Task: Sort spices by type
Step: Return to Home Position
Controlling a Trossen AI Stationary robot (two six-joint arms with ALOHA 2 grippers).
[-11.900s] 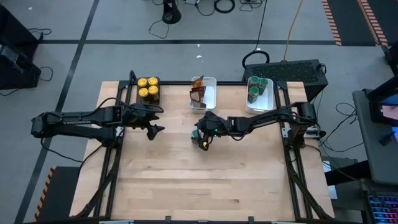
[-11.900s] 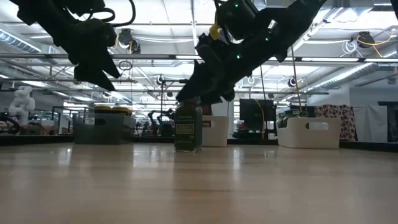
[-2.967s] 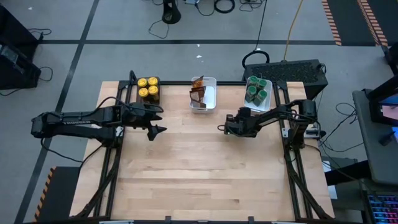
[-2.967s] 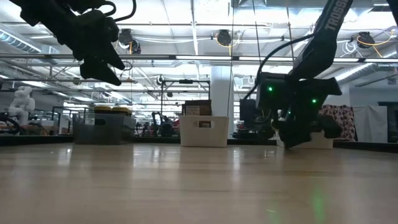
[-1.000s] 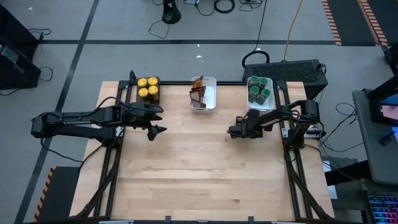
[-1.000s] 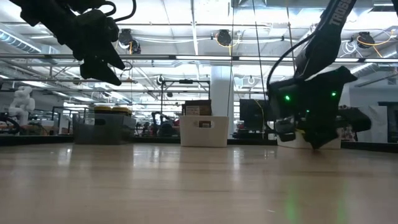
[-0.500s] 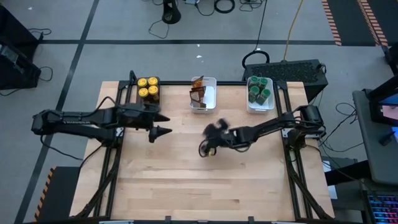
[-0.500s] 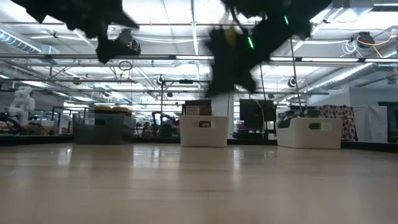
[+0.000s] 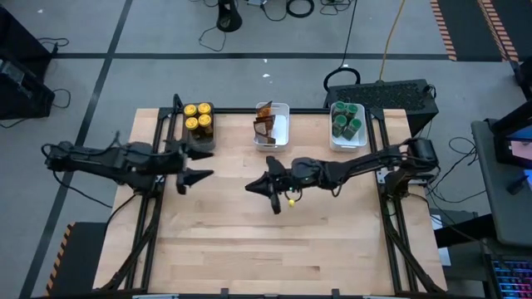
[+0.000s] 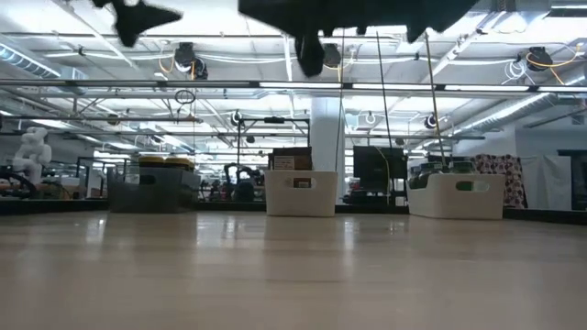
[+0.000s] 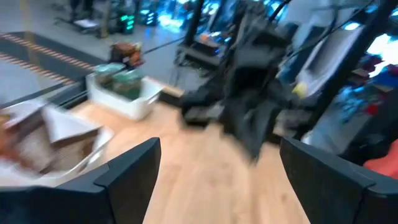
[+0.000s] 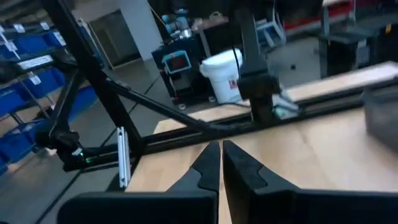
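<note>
Several yellow-lidded jars [image 9: 198, 120] stand in a dark tray [image 9: 209, 133] at the table's far left. Brown-orange packets [image 9: 264, 123] lean in the middle white tray [image 9: 283, 126]. Green-lidded jars [image 9: 346, 122] stand in the right white tray [image 9: 336, 143]. My left gripper [image 9: 198, 178] hangs open and empty above the table's left half, nearer than the dark tray. My right gripper [image 9: 249, 188] is shut and empty above the table's middle, pointing toward the left edge. The left wrist view shows open fingers [image 11: 130, 168]. The right wrist view shows my right gripper [image 12: 221, 149] with its fingers together.
Bare wooden tabletop [image 9: 283, 249] spreads across the whole near half. All three trays line the far edge, seen in the low view as the dark tray [image 10: 147, 191] and two white trays [image 10: 301, 194] [image 10: 457, 194]. Both arms hang high in that view.
My right gripper has swung from beside the green-lidded jars' tray toward the table's middle and has risen well above the table, staying shut. My left gripper has risen and drawn back a little toward the left edge, staying open.
</note>
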